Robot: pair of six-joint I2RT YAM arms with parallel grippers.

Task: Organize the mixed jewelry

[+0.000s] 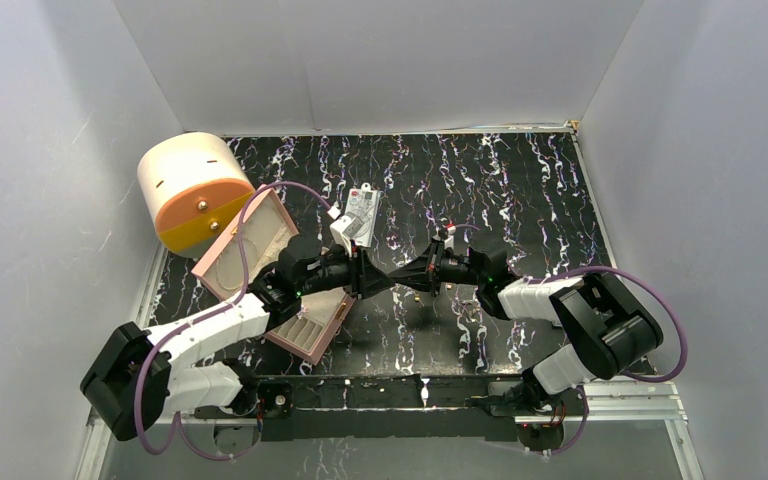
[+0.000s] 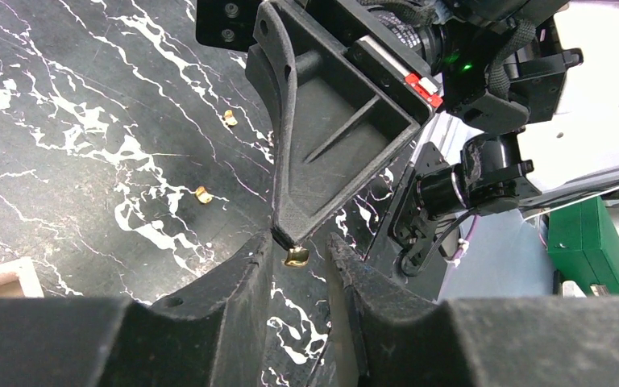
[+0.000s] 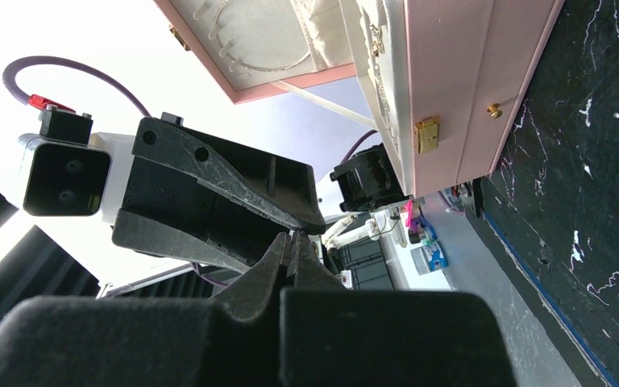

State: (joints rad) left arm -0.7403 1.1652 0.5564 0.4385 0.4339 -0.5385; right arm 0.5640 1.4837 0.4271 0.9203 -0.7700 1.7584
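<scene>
The gold stud (image 2: 296,258) looks pinched in the closed tip of your right gripper (image 2: 285,236), mid-table. Your left gripper (image 2: 299,244) has its fingers apart either side of it. From there a loose stud (image 2: 202,194) lies at 4 o'clock and a second stud (image 2: 229,119) at 3 on the black, white-veined table (image 1: 520,180). The open pink jewelry box (image 1: 310,325) is at 9, and there are plain grey walls (image 1: 380,60) all round.

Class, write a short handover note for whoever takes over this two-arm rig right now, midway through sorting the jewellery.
Left gripper: open, jaws either side of a tiny gold stud.
Right gripper: shut, that stud at its tip, apparently pinched.
Two more gold studs lie loose on the black marbled table; the pink jewellery box stands open.
Done: box opened.
Left: box this stud, probably via the left gripper, then the loose two.
</scene>
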